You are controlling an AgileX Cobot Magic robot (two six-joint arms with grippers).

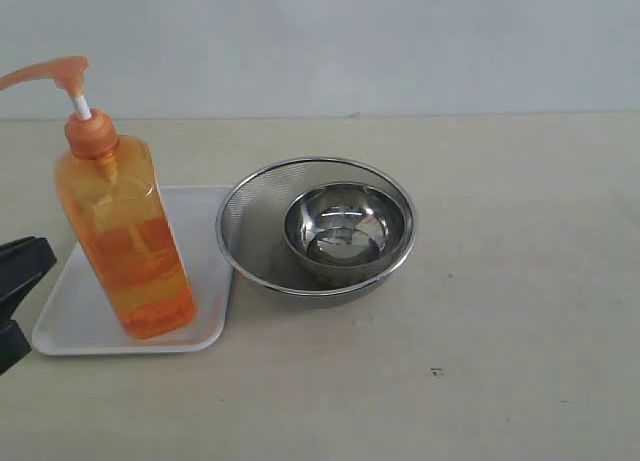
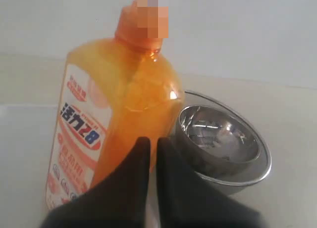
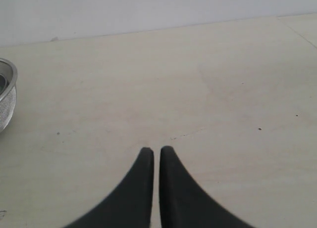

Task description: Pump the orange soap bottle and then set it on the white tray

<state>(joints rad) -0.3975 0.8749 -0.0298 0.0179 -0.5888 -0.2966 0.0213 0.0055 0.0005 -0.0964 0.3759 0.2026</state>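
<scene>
The orange soap bottle [image 1: 125,241] stands upright on the white tray [image 1: 70,311] at the left, its pump head raised and the spout pointing left. In the left wrist view the bottle [image 2: 119,104] shows its white label with red print, just beyond my left gripper [image 2: 152,140]. That gripper is shut with nothing between its fingers, close to the bottle's lower side but not holding it. In the exterior view the left gripper [image 1: 40,256] pokes in at the left edge beside the tray. My right gripper [image 3: 156,150] is shut over bare table, out of the exterior view.
A round steel mesh strainer [image 1: 250,241] sits right of the tray, touching its edge, with a small steel bowl [image 1: 345,231] inside. The bowl [image 2: 218,139] shows behind the bottle in the left wrist view. The strainer's rim [image 3: 6,89] edges into the right wrist view.
</scene>
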